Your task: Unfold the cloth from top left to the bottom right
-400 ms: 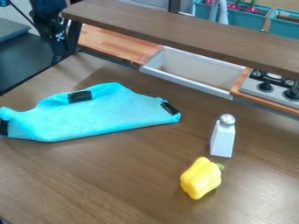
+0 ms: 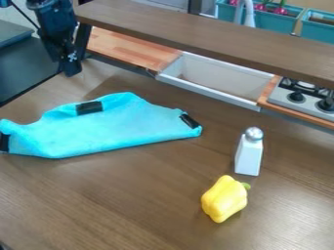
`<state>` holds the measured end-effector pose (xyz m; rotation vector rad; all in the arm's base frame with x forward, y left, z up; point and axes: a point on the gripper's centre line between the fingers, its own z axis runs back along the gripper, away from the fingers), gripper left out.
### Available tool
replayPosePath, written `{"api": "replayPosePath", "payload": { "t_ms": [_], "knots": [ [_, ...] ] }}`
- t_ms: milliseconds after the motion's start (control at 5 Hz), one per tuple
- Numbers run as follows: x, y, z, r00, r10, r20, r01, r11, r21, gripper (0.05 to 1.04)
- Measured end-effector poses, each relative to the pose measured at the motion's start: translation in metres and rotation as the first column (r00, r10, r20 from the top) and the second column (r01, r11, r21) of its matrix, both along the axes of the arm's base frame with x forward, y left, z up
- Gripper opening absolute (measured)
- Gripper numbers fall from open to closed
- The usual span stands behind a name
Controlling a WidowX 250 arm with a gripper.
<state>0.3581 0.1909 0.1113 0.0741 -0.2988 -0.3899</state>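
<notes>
The black robot gripper (image 2: 70,71) hangs upper left, apart from the folded turquoise cloth (image 2: 111,128); parted or closed, I can't tell.

One blue cloth (image 2: 111,131), one pepper (image 2: 223,199), one shaker (image 2: 248,157), two stove knobs (image 2: 296,97)

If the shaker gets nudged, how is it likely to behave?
The shaker would probably tip rather than slide if pushed near its top, since it stands upright and is tall for its narrow base. If it did fall, its flat-sided body would likely keep it from rolling far. The smooth-looking metallic cap might be slippery to grip.
</notes>
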Motion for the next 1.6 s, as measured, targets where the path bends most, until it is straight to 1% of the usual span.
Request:
{"api": "replayPosePath", "payload": {
  "t_ms": [200,400,600,800,1000,1200,1400,1600],
  "knots": [
    [0.002,-0.003,-0.022,1.000,0.006,0.013,-0.006,1.000,-0.010,0.999],
    [0.003,-0.005,-0.038,0.998,-0.017,0.054,0.017,1.000,0.007,0.999],
    [0.010,-0.019,-0.061,0.995,-0.056,0.086,0.053,0.998,0.028,0.999],
    [0.021,-0.030,-0.076,0.990,-0.091,0.109,0.085,0.995,0.058,0.999],
    [0.037,-0.043,-0.090,0.983,-0.117,0.139,0.100,0.987,0.124,0.999],
    [0.045,-0.045,-0.100,0.980,-0.118,0.159,0.087,0.978,0.192,0.999],
    [0.049,-0.044,-0.098,0.979,-0.108,0.174,0.070,0.975,0.212,0.999],
    [0.054,-0.040,-0.089,0.979,-0.094,0.181,0.056,0.978,0.202,0.999]
  ]
}}
